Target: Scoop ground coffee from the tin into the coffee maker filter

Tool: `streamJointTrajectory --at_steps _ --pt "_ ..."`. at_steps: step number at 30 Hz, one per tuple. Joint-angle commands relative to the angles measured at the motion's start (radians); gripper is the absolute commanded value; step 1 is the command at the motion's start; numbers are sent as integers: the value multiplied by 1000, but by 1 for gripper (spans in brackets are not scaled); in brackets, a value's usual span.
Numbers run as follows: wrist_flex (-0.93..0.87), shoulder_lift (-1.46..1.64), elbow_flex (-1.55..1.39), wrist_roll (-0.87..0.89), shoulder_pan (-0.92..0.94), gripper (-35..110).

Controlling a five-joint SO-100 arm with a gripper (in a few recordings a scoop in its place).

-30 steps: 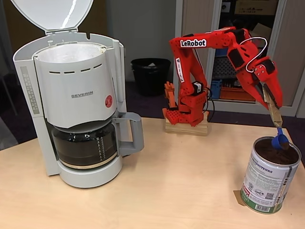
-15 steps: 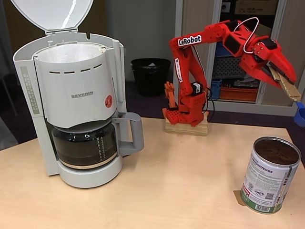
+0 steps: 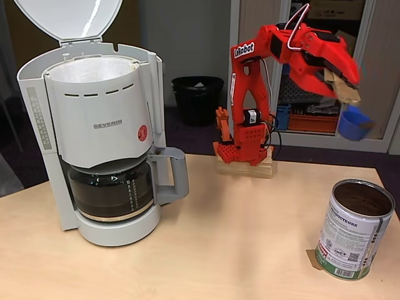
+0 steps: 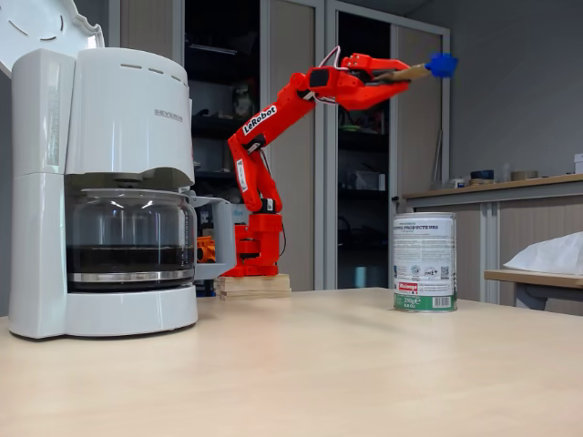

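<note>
On the pale wooden table (image 3: 237,250), the white coffee maker (image 3: 94,137) is seen at the left of both fixed views, lid (image 3: 69,19) tipped open, glass carafe (image 3: 115,190) seated beneath with dark liquid in it. The coffee maker filter (image 3: 94,65) is seen as white paper lining the open SEVERIN basket; no grounds can be made out in it from this angle.

The red arm (image 3: 250,94) is noted raised and extended, well above the tin (image 3: 353,228). One second ago the blue scoop (image 3: 353,123) was dipped into the tin; half a second ago it was lifted clear toward the right edge; now it is carried higher and swung slightly leftward. The gripper (image 3: 342,84) is clamped on the scoop's tan handle (image 3: 340,87), with the bowl roughly level in a fixed view (image 4: 442,64).

The tin stands upright at the right, well apart from the machine. The ground coffee (image 3: 364,201) is seen as a dark surface inside its rim. Whether the scoop bowl holds powder cannot be told.

Judgement: the dip is done and transfer has begun; the whole table width remains to be crossed, so the bowl must be kept level to avoid spillage.
</note>
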State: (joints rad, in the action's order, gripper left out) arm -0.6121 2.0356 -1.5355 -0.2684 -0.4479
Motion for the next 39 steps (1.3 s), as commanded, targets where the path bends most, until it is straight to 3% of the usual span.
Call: streamJointTrajectory --at_steps 1,12,24,32,39 --pt "29 11 35 -15 112 0" --pt "94 256 -153 -18 474 0" --pt "64 293 -127 238 805 0" --pt "38 301 -38 370 900 0" --pt "-17 350 -31 617 916 0"
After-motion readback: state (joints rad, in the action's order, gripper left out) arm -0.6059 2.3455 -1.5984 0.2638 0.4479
